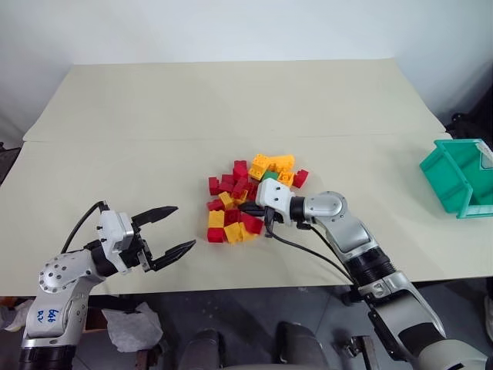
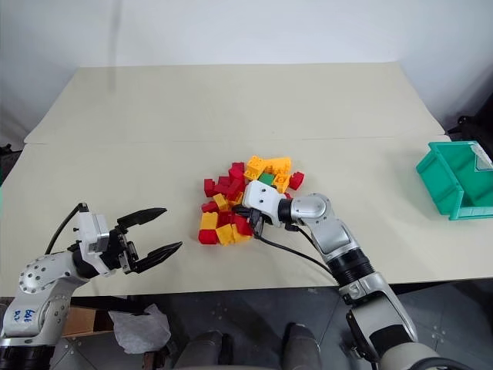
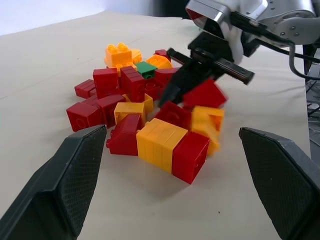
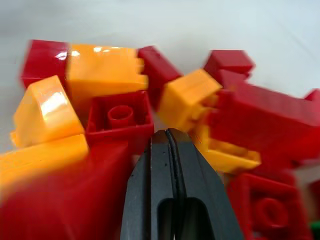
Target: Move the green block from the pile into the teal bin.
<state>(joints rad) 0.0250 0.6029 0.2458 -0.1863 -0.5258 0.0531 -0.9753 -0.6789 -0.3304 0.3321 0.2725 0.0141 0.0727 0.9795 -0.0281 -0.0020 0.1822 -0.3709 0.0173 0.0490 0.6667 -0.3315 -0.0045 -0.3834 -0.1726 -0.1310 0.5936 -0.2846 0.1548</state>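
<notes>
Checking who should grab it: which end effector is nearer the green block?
Right. The right end effector, shut, is pushed into the pile just in front of the green block. The left end effector, open, sits left of the pile, well apart.

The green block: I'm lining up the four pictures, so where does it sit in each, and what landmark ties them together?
Left eye view: green block at the pile's far side, beside yellow-orange bricks.
Right eye view: same far spot in the pile.
Left wrist view: behind the red bricks.
Right wrist view: possibly a green sliver at the corner; cannot confirm.
Shared landmark: the right tool, shut, pushing into the pile.
</notes>
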